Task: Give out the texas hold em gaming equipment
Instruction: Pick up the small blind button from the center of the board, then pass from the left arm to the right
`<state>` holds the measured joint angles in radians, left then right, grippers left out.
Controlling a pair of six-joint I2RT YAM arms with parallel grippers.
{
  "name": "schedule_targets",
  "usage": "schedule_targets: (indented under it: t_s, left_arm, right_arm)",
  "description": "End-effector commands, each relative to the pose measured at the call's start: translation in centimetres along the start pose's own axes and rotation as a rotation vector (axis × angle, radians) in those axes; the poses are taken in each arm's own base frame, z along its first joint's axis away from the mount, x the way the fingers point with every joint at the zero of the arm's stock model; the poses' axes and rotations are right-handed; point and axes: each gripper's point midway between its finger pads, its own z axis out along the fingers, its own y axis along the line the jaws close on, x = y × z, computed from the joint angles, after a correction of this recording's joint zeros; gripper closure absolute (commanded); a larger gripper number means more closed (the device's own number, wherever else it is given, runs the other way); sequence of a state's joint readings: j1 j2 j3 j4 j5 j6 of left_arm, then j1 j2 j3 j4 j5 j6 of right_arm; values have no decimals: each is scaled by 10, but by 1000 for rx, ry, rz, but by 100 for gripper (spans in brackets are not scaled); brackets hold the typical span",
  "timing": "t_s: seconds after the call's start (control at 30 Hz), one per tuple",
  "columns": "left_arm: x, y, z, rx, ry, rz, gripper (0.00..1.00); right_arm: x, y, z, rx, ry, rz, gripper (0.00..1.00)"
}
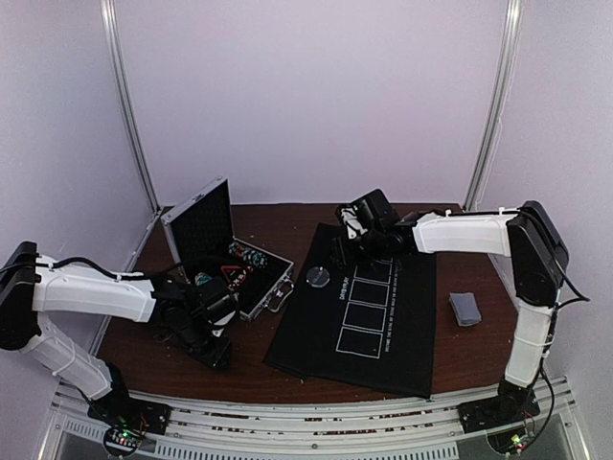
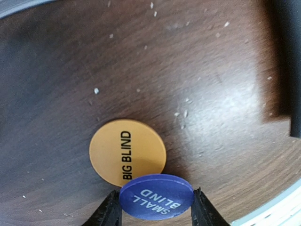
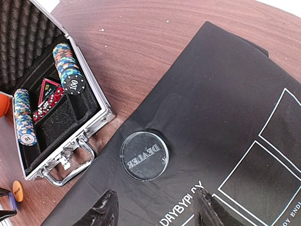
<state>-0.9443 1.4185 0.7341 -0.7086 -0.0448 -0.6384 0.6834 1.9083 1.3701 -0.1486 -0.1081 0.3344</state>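
Note:
My left gripper (image 2: pixel 156 207) is shut on a purple "SMALL BLIND" button disc (image 2: pixel 156 196), held by its edges just above the wooden table. Right behind it an orange "BIG BLIND" disc (image 2: pixel 127 151) lies flat on the wood. In the top view this gripper (image 1: pixel 206 331) sits low in front of the silver case (image 1: pixel 230 251). My right gripper (image 3: pixel 156 212) stands open over the black mat (image 3: pixel 225 84) with nothing between its fingers. A clear "DEALER" button (image 3: pixel 143 155) lies on the mat just ahead of it. Striped chip stacks (image 3: pixel 68 66) lie in the case.
The open case has a foam-lined lid, red dice (image 3: pixel 47 101) and a metal handle (image 3: pixel 70 165) facing the mat. A grey-blue deck of cards (image 1: pixel 466 308) lies on the wood right of the mat (image 1: pixel 402 355). White card outlines (image 1: pixel 369 307) are printed on the mat.

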Motion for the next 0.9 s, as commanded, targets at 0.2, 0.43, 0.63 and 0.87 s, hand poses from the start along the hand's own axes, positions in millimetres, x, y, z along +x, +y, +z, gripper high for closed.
schedule_targets:
  t_s: [0.2,0.43,0.63,0.87]
  left_arm:
    - [-31,-7,-22,1,-107,27,68]
    - [-54,-10,-38,-11,-179,72,69]
    - [-93,-12,-71,-61,-315,132,69]
    - [-130,-20,-107,-67,-486,203,68]
  right_arm:
    - [-4,24,-15,-72,-6,-30,43]
    - [-2,49,-19,-169,2,-42,43]
    - [3,103,-33,-479,7,26,44]
    - [-3,162,-49,-840,-40,195,45]
